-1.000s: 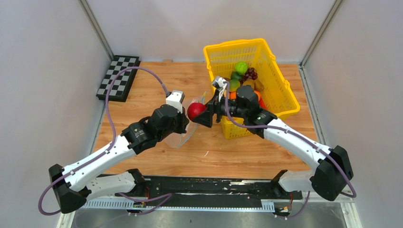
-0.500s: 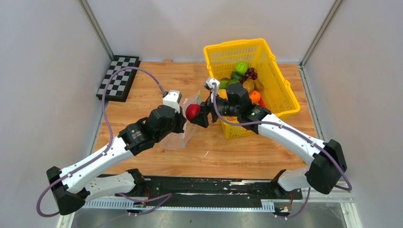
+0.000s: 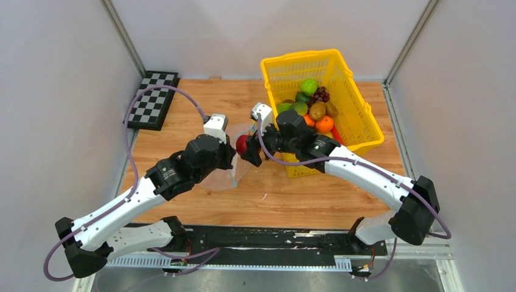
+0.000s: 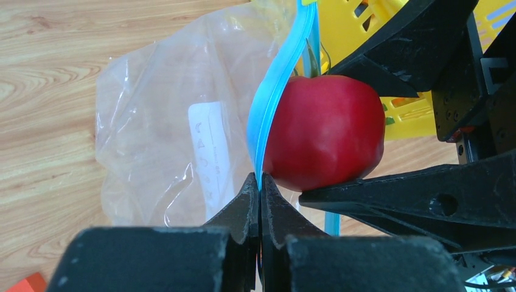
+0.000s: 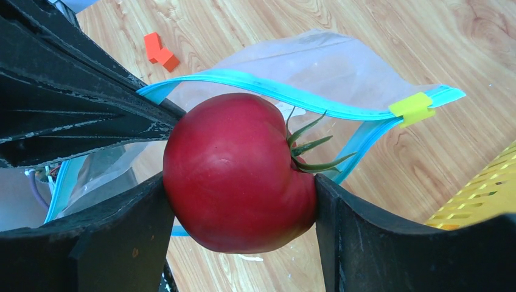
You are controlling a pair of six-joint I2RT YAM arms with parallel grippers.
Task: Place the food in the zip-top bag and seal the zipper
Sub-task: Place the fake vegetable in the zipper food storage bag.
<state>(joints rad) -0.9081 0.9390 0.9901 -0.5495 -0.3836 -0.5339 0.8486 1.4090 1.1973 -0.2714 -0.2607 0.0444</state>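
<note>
A red tomato [image 5: 237, 176] with a green stem sits between the fingers of my right gripper [image 5: 240, 182], which is shut on it. The tomato [image 3: 243, 144] hangs at the mouth of the clear zip-top bag [image 4: 164, 121], touching its teal-blue zipper [image 4: 277, 79]. My left gripper [image 4: 260, 182] is shut on that zipper strip and holds the bag [image 3: 222, 176] up off the wooden table. The zipper [image 5: 304, 97] curves open behind the tomato, with a yellow slider [image 5: 415, 104] at its far end. The bag's inside looks empty.
The yellow mesh basket [image 3: 359, 131] holding several fruits stands just behind my right arm. A folded chessboard [image 3: 151, 99] lies at the back left. A small orange block [image 5: 160, 50] lies on the table near the bag.
My right gripper has lowered the tomato slightly at the bag's mouth. My left arm has shifted slightly left with the bag.
</note>
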